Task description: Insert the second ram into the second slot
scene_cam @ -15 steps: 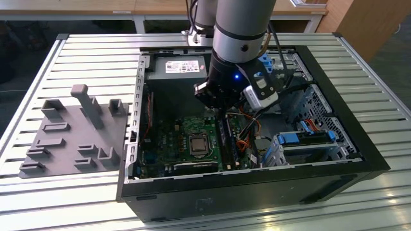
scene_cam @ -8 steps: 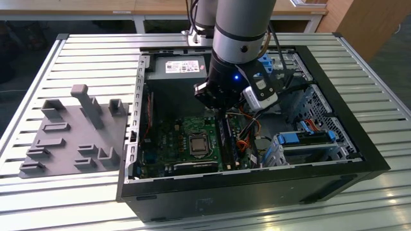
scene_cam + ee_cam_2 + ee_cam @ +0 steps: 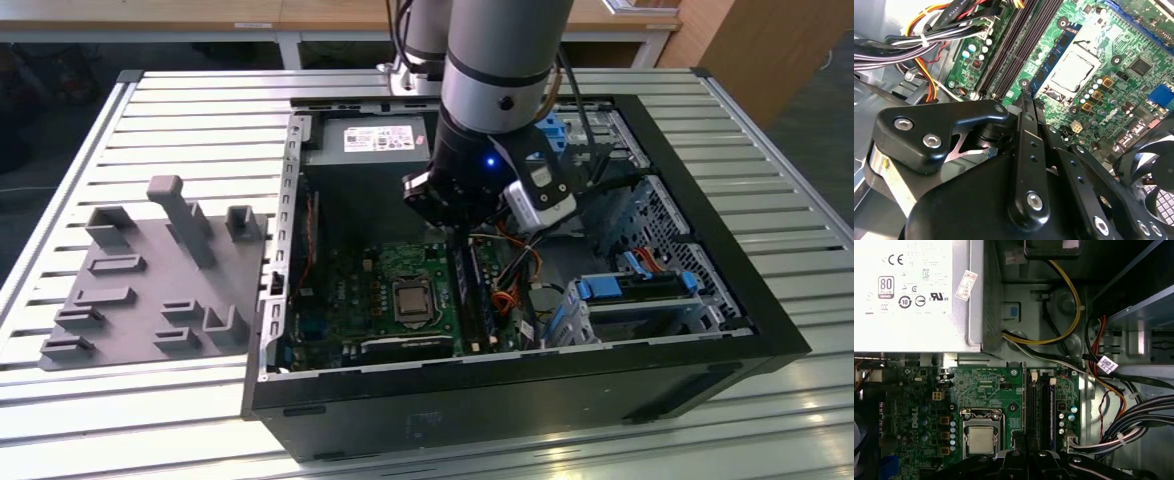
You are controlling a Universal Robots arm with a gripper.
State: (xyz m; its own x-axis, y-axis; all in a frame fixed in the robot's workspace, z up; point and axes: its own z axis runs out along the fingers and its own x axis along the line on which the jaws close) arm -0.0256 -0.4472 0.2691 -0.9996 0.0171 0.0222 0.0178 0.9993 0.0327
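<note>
The open computer case lies on the table with its green motherboard facing up. The black memory slots run beside the processor, and in the second wrist view the slots lead away from my fingertips. The second ram shows as a thin blue stick at my fingertips, on the processor's side of the slots. My gripper hangs low over the slots' end. Its fingers are shut on the end of the ram.
The silver power supply fills the case's far end. Bundled cables and orange wires crowd the side of the slots away from the processor. Blue drive-bay clips sit at the exterior view's right. A grey fixture plate lies at its left.
</note>
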